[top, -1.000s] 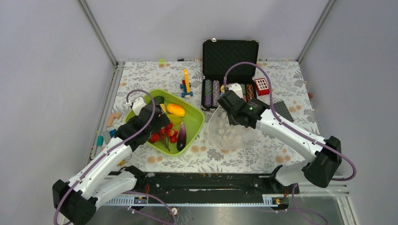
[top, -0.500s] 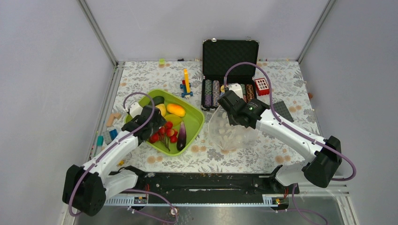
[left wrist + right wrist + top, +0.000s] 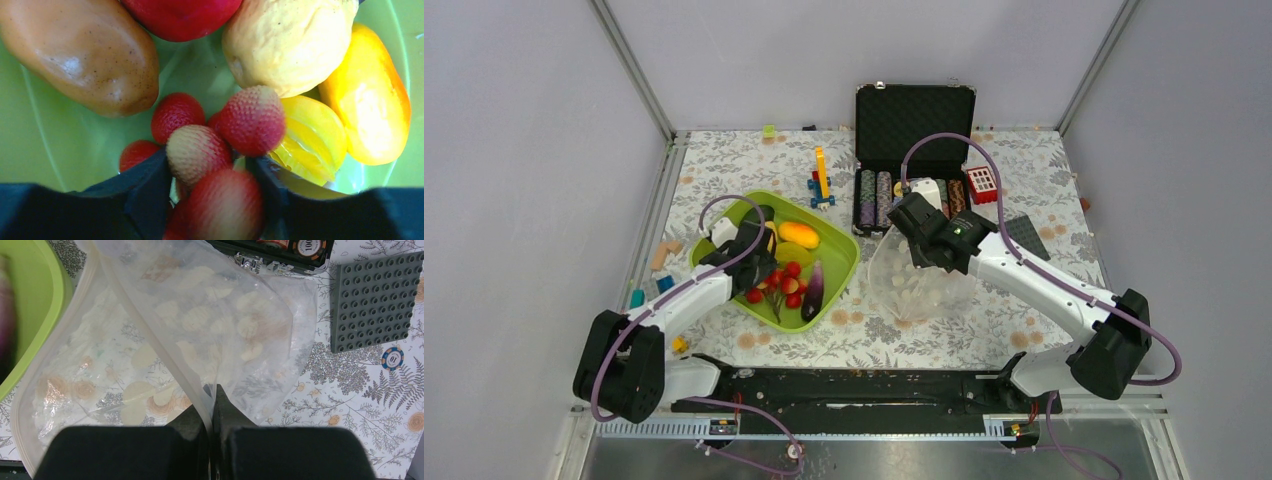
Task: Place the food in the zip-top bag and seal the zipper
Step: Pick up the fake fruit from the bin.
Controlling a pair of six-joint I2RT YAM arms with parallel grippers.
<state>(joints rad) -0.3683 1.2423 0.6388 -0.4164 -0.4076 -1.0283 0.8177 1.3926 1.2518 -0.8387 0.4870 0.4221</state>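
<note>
Our left gripper [image 3: 207, 186] has dropped into the lime-green tray [image 3: 840, 256], centre-left, jaws half-closed around red berries [image 3: 196, 154]; blur hides whether we grip yet. Our right gripper [image 3: 210, 412] pinches the zip-top bag [image 3: 225, 325] by its rim, centre-right, awaiting food.

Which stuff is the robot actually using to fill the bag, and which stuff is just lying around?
For the job: food, in the green tray; zip-top bag, its edge pinched by the right gripper; left gripper, fingers either side of the red berries.

Just lying about: black case; poker chips; grey studded plate; yellow and blue toy; red block.
</note>
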